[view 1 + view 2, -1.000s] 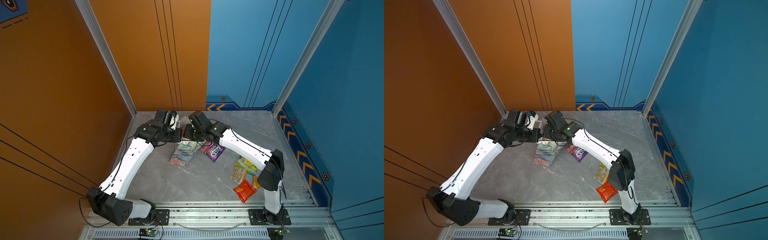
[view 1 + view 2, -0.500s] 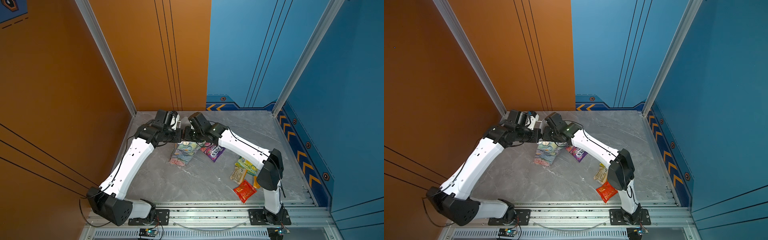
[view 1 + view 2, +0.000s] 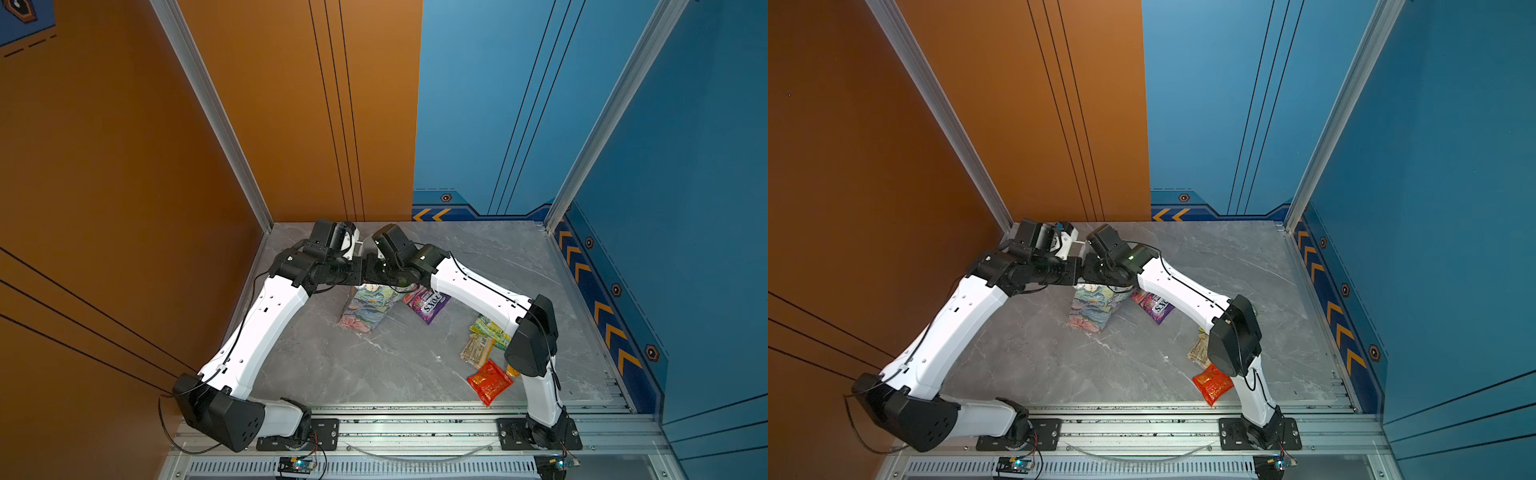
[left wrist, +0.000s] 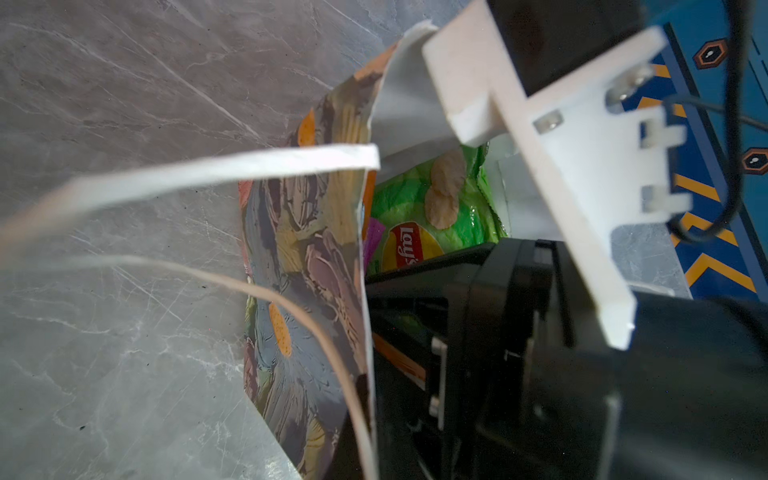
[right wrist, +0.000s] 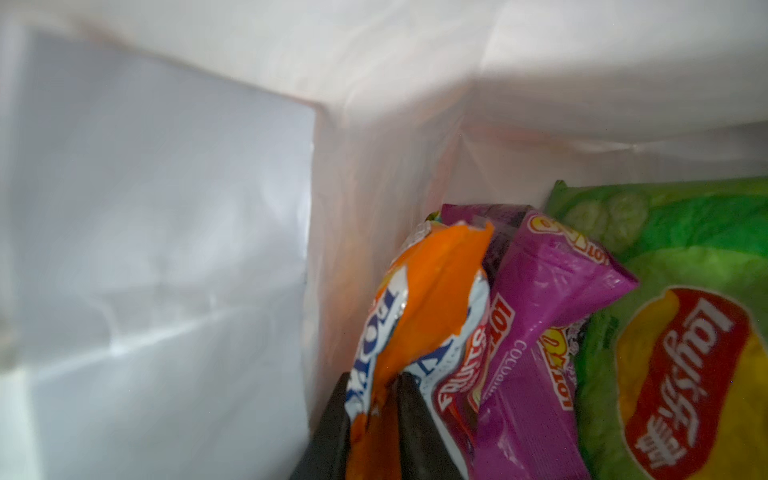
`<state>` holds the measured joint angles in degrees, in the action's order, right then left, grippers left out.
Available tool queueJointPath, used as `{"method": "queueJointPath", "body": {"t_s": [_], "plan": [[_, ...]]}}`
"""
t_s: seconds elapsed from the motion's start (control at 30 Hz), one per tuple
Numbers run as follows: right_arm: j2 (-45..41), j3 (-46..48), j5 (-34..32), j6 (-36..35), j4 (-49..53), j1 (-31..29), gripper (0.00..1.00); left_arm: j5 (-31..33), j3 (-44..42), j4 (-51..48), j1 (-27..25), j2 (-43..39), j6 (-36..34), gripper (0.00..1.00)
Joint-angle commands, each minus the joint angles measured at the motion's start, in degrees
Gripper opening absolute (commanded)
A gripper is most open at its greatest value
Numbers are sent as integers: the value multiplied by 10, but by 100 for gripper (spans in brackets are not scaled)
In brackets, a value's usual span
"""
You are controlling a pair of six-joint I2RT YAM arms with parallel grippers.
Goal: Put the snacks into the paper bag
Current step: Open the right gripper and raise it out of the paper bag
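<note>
Floral paper bag (image 3: 365,309) sits centre frame in both top views. The left gripper (image 3: 362,274), pressed together, is at its mouth. Inside, the right gripper (image 5: 374,376) flanks an orange packet (image 5: 432,291); pinching or spread, I cannot tell.

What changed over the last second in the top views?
The right arm's wrist edged slightly toward the left arm, over the paper bag; the right hand, inside it, has the orange packet between its fingers. The left arm, bag and packets on the table stayed put.
</note>
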<state>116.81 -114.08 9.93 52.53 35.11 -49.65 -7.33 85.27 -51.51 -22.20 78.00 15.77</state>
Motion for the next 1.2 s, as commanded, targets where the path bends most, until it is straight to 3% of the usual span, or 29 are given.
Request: {"method": "queueJointPath", "body": {"t_s": [0.0, 0.23, 0.4, 0.83, 0.97, 1.17], "plan": [[3, -22, 12, -5, 14, -1, 25, -3, 4, 54, -6, -15, -16, 5], [-18, -26, 1, -20, 23, -1, 37, 14, 4, 53, -5, -16, -14, 6], [-48, -25, -22, -39, 42, 5, 54, 18, 3, 53, -3, -15, -14, 6], [-175, 4, -49, -116, 62, 47, 54, 28, 2, 52, 4, -6, -11, 6], [-250, 74, -69, -133, 34, 78, 54, 30, 2, 52, 7, -5, -11, 6], [-367, 243, 9, -70, -67, 184, 54, 22, 3, 51, 14, -5, -8, 6]]}}
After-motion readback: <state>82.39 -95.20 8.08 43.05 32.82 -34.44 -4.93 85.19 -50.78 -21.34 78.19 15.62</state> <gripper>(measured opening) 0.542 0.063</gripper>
